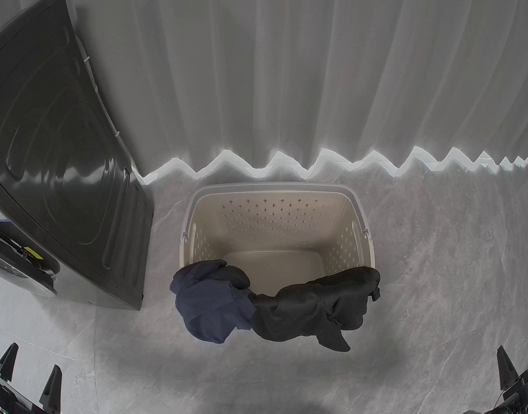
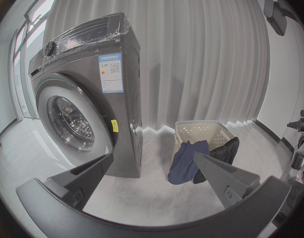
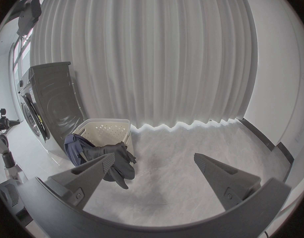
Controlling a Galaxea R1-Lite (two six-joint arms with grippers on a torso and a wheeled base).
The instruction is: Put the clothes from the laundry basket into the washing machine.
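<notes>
A beige laundry basket (image 1: 278, 208) stands on the grey floor in front of a white curtain. Over its near rim hang a navy garment (image 1: 209, 300) on the left and a black garment (image 1: 315, 309) on the right. The dark grey washing machine (image 1: 57, 162) stands to the basket's left; its round door (image 2: 70, 123) faces away from the basket. My left gripper (image 1: 28, 372) is low at the near left, open and empty. My right gripper (image 1: 519, 355) is low at the near right, open and empty. Both are well short of the basket.
The curtain (image 1: 310, 64) closes off the far side behind the basket (image 3: 105, 133). Bare grey floor (image 1: 448, 248) lies to the basket's right and between it and my grippers (image 2: 153, 159) (image 3: 153, 159).
</notes>
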